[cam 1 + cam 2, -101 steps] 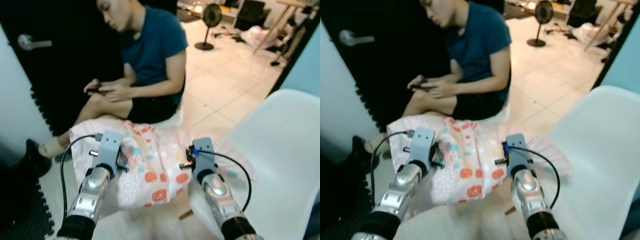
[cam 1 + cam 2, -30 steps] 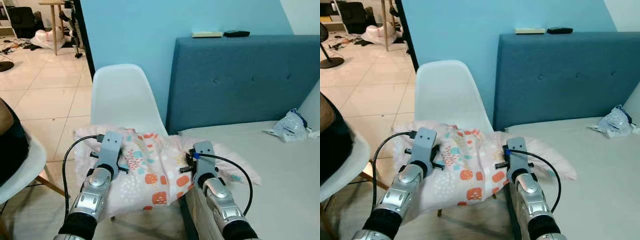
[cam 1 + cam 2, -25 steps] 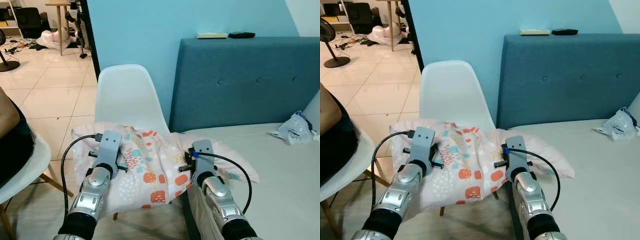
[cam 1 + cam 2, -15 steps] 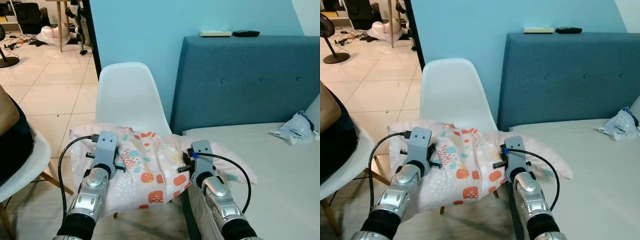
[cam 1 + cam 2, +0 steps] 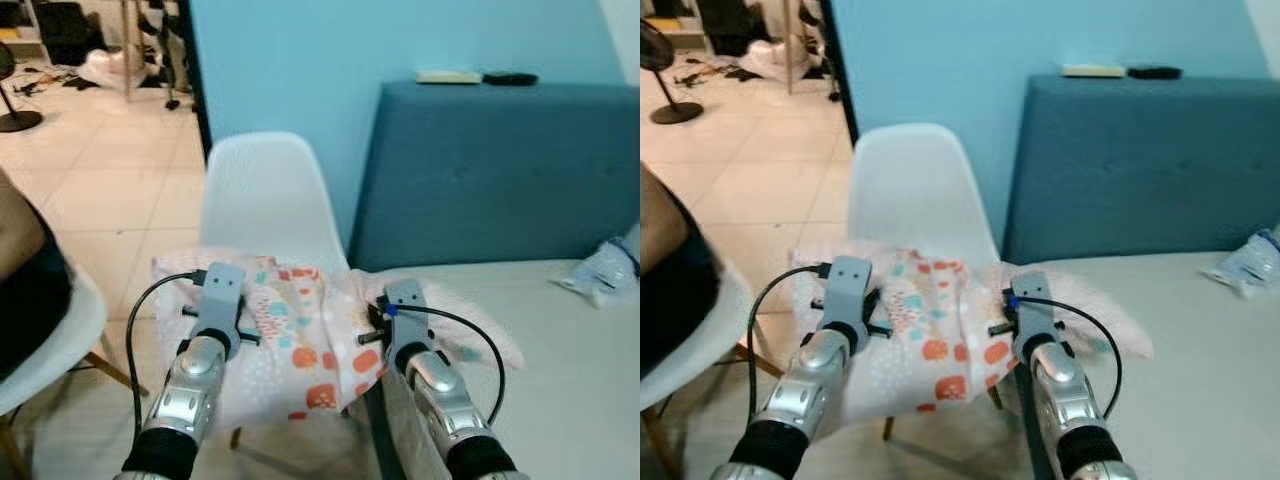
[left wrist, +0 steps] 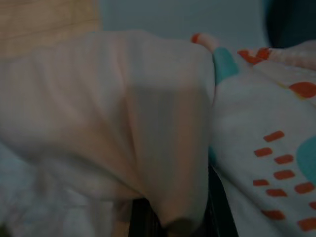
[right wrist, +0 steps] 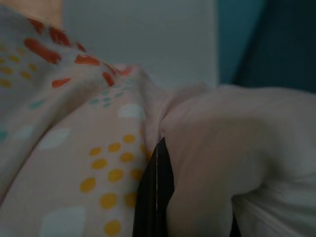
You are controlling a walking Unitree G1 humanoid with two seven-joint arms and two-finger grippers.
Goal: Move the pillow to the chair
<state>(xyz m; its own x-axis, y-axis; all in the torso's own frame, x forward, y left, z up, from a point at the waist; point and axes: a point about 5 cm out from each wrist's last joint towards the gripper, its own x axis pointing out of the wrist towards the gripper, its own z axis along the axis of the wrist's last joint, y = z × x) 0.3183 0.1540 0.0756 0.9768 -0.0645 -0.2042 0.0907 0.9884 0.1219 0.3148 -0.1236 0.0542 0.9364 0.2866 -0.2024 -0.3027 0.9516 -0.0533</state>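
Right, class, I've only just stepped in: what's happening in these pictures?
The robot is carrying a patterned pillow between both arms. The left tool grips its left side and the right tool its right side, with fabric bunched between the fingers in the wrist views. The pillow is held up in front of a white chair, beside a bed with a blue headboard. It has not been set down yet.
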